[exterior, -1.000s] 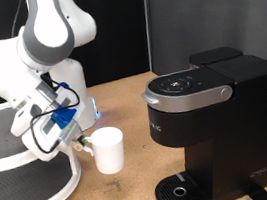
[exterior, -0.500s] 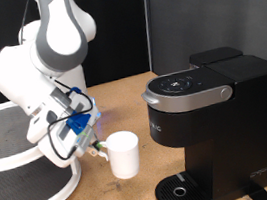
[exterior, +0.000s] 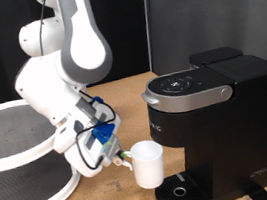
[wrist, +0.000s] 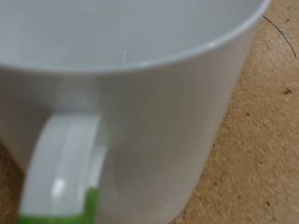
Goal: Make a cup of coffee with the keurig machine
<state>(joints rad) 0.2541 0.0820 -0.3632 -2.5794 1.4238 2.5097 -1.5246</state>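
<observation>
In the exterior view the claw point(exterior: 120, 159) is low over the tabletop point(exterior: 122, 92) and it grips the cup point(exterior: 148, 164) by the handle side; a greenish bit shows between claw and cup. The wrist view agrees: the white cup fills most of the picture, its handle with a green piece at its end at the lower left, so the fingers are closed narrow on the handle.

The cup stands upright, its open mouth up, and it seems lifted a little above the tabletop, though I cannot tell this for sure. It lies on the exterior view's right of the claw, away from the arm.

The keurig machine point(exterior: 212, 119) stands further to the exterior view's right. Its round drip tray point(exterior: 179, 190) is just beside the cup, slightly lower in the picture and to the right. The cup is not yet over the tray and not under the brew head point(exterior: 188, 90).

At the exterior view's left there is a big white round basket point(exterior: 17, 163), well apart from the machine.
</observation>
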